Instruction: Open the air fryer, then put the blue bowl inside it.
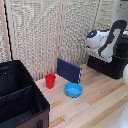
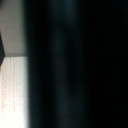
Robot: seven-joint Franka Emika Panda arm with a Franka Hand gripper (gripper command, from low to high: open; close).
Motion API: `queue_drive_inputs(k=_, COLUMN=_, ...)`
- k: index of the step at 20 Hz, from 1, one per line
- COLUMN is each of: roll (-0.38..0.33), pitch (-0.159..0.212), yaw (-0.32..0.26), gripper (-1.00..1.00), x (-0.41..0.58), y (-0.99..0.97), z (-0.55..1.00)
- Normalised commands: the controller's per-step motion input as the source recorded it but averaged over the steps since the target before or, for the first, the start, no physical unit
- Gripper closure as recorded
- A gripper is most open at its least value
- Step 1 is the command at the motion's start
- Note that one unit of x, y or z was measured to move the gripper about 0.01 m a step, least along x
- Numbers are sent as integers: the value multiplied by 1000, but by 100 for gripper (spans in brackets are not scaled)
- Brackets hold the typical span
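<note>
The matte-black air fryer (image 1: 116, 66) stands at the exterior view's right, against the slatted screen. My white arm leans down over its top, and the gripper (image 1: 95, 39) end hangs by the upper front corner; its fingers are too small and blurred to read. The air fryer handle cannot be made out. The blue bowl (image 1: 73, 90) sits upright on the wooden table, well apart from the arm. The wrist view is almost filled by a blurred black surface (image 2: 80, 65), very close, with a strip of pale table (image 2: 12, 95) beside it.
A red cup (image 1: 50, 80) stands just beside the bowl. A flat dark-blue panel (image 1: 69, 70) leans against the screen behind them. A big black fabric-sided crate (image 1: 20, 97) fills the exterior view's lower left.
</note>
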Motion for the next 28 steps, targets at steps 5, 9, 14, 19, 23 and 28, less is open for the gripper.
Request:
queue_drive_inputs(k=5, roll=25, pitch=45, yaw=-51, gripper=100, x=-3, y=7, z=109)
queue_drive_inputs(k=9, roll=152, pitch=198, yaw=-157, gripper=100, x=0, y=-41, z=434)
queue_drive_inputs(k=14, roll=160, pitch=184, yaw=-146, gripper=100, x=0, y=0, z=457)
queue_drive_inputs(k=19, roll=176, pitch=91, yaw=-179, gripper=100, x=-17, y=97, z=417)
queue_drive_inputs(k=23, roll=188, pitch=-3, yaw=-186, gripper=100, x=-84, y=258, z=446)
queue_drive_inputs(k=28, roll=57, pitch=-65, yaw=-178, gripper=100, x=-133, y=530, z=487)
